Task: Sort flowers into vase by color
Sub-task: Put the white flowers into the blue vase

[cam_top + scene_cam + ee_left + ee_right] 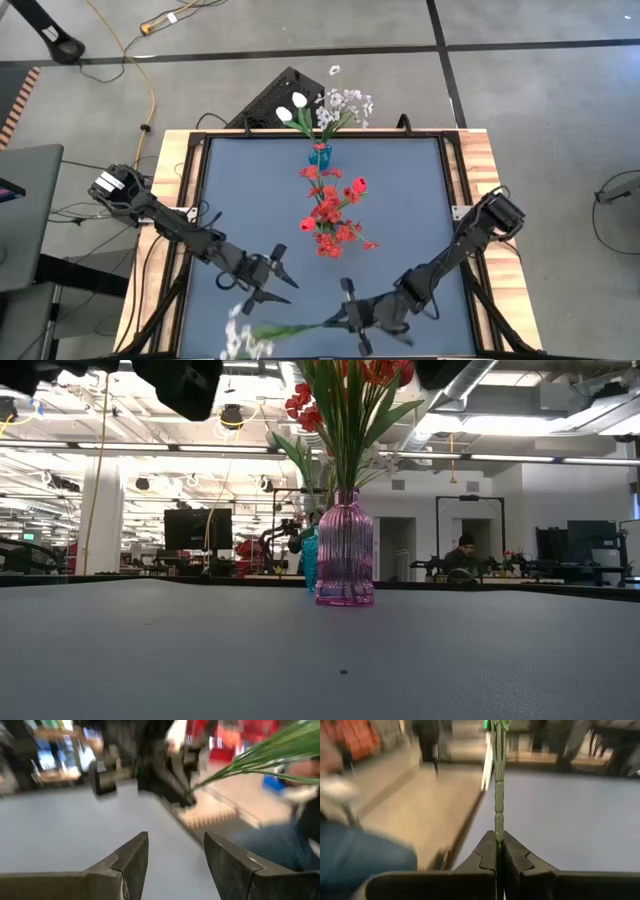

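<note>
Right tool (497, 851) is clamped on the green stem of a whitish blossom spray (245, 338), held near the desk's (400, 200) front edge. Left tool (281, 277) hangs just beside it, fingers (131, 857) apart, holding nothing. Red flowers (330, 212) stand in the pink vase (345, 550) mid-desk; white tulips (292, 108) fill the blue vase (320, 155) behind.

Red tulips and blossom sprays (330, 212) standing upright in a pink ribbed vase (345, 550) mid-table. White tulips and whitish sprays (325, 108) upright in a blue vase (319, 155) behind. One whitish spray (262, 334) lying level, stem pinched, near the front edge.
</note>
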Controlling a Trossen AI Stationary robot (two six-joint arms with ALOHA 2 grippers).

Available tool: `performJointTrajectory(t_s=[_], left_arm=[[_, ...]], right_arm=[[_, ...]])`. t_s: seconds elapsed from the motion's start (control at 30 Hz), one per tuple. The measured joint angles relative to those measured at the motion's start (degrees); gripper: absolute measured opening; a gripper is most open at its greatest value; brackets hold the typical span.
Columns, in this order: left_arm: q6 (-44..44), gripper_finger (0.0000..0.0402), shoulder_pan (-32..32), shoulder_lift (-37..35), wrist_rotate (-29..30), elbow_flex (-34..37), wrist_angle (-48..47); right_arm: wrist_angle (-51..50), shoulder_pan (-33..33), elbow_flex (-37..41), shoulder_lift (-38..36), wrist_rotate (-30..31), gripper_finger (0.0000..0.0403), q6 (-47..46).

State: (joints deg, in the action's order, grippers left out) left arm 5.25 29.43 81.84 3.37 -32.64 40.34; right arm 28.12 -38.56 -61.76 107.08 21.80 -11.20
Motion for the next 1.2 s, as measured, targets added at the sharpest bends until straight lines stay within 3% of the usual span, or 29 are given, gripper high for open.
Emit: performJointTrajectory(t_s=[0.17,0.37,0.53,0.93,1.2], left_arm=[[-2.1,0.0181,2.2,0.7,4.5,5.1,17.0],[-5.0,0.0181,3.8,0.8,10.4,4.3,17.4],[-5.2,0.0181,3.8,0.8,13.8,4.1,17.7],[-8.1,0.0177,4.4,0.8,14.7,4.1,22.7],[-10.2,0.0099,4.4,0.8,16.6,4.1,23.5]], right_arm=[[21.3,3.2,6.9,2.0,-0.1,0.003,-2.0],[32.1,6.9,6.6,7.1,-1.0,0.0031,-2.9],[33.6,9.4,4.6,9.5,-2.4,0.0032,-3.8],[32.8,11.3,4.0,9.5,-2.3,0.0032,-3.8],[32.8,11.2,4.0,9.5,-2.3,0.0032,-3.8]])
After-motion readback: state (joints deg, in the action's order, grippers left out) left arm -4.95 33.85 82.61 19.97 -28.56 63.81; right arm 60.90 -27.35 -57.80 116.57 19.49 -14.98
